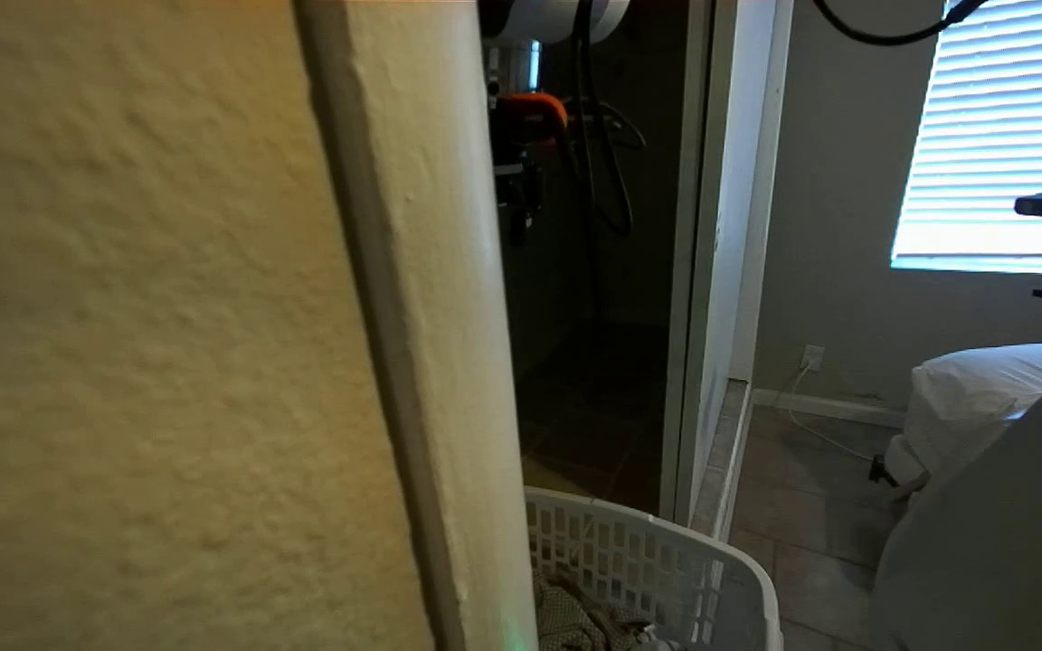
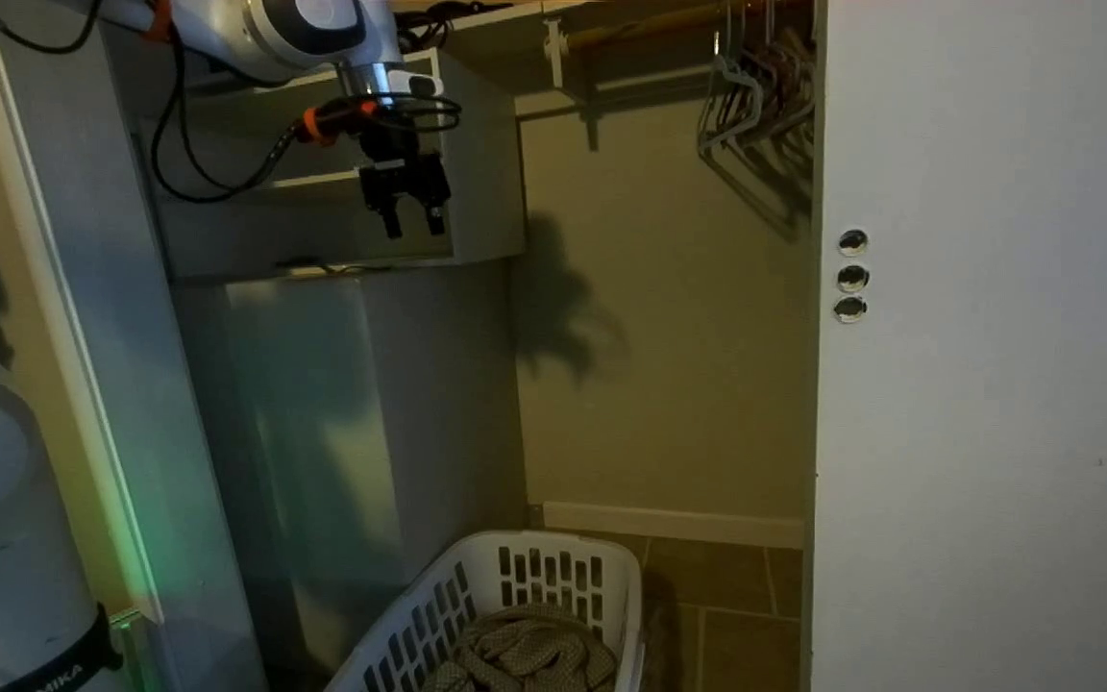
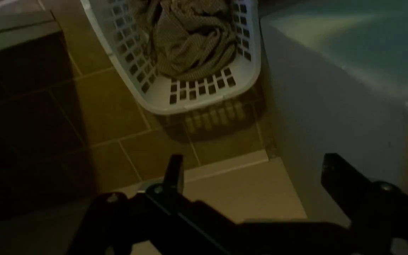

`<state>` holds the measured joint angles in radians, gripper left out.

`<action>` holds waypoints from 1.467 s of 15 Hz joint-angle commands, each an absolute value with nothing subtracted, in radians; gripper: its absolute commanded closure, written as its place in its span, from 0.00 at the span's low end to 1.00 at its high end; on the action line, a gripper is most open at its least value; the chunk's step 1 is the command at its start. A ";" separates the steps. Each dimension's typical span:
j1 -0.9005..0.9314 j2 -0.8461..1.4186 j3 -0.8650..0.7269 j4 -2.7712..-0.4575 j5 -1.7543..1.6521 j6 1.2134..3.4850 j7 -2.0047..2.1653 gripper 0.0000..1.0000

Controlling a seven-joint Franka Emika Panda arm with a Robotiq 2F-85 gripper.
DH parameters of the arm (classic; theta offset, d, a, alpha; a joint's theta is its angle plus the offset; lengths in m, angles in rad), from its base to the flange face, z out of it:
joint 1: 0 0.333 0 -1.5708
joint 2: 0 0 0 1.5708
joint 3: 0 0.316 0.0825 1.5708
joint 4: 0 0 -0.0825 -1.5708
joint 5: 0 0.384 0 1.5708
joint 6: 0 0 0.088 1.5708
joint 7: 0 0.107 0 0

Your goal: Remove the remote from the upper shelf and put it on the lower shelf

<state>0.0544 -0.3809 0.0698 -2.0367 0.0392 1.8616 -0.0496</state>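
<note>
My gripper [image 2: 414,229] points down in front of the white shelf unit, with its fingers apart and nothing between them. In the wrist view the two dark fingertips [image 3: 253,159] also stand wide apart. The upper shelf [image 2: 313,180] shows as a pale board edge behind the gripper's cable. The lower shelf [image 2: 371,264] is the unit's bottom board, below fingertip height in the picture. A small dark object [image 2: 299,261] lies at its front edge; I cannot tell whether it is the remote. No remote is clearly visible on the upper shelf. The gripper is dark and partly hidden in an exterior view [image 1: 523,217].
A white laundry basket [image 2: 626,577] holding brown cloth [image 2: 534,649] stands on the tiled floor below. A grey-white cabinet [image 2: 448,413] stands under the shelves. Hangers [image 2: 736,106] hang from a rod at the right. A white sliding door [image 2: 986,384] edges the closet.
</note>
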 commanded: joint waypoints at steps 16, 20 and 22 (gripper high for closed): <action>0.229 -0.394 0.011 -1.959 0.325 2.233 -0.400 0.00; 0.269 -0.373 -0.007 -1.938 0.428 2.308 -0.434 0.00; 0.293 -0.349 -0.015 -1.910 0.498 2.339 -0.447 0.00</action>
